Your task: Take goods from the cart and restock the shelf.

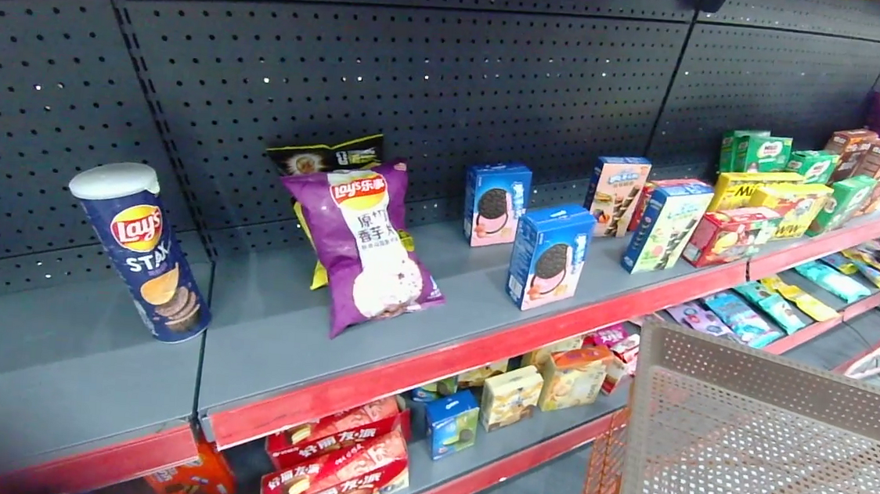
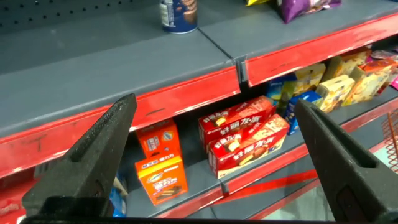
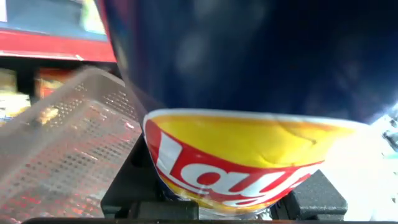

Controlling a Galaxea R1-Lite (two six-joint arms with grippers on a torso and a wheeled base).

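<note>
A dark blue chips can (image 3: 249, 93) with a yellow and red logo sits right against my right gripper's base, which seems shut on it; the fingers are hidden behind the can. The grey perforated cart (image 3: 56, 149) lies beside it, and its basket (image 1: 770, 446) stands at the lower right in the head view. My left gripper (image 2: 214, 155) hangs open and empty before the lower shelf, its black fingers (image 2: 93, 162) spread wide. On the grey upper shelf (image 1: 283, 345) another blue chips can (image 1: 143, 251) stands at the left.
A purple chip bag (image 1: 365, 245) leans against a yellow bag, with blue cookie boxes (image 1: 548, 255) to the right and several colourful boxes further along. Red boxes (image 2: 245, 134) and orange boxes (image 2: 160, 165) fill the lower shelf. Bare shelf lies around the standing can.
</note>
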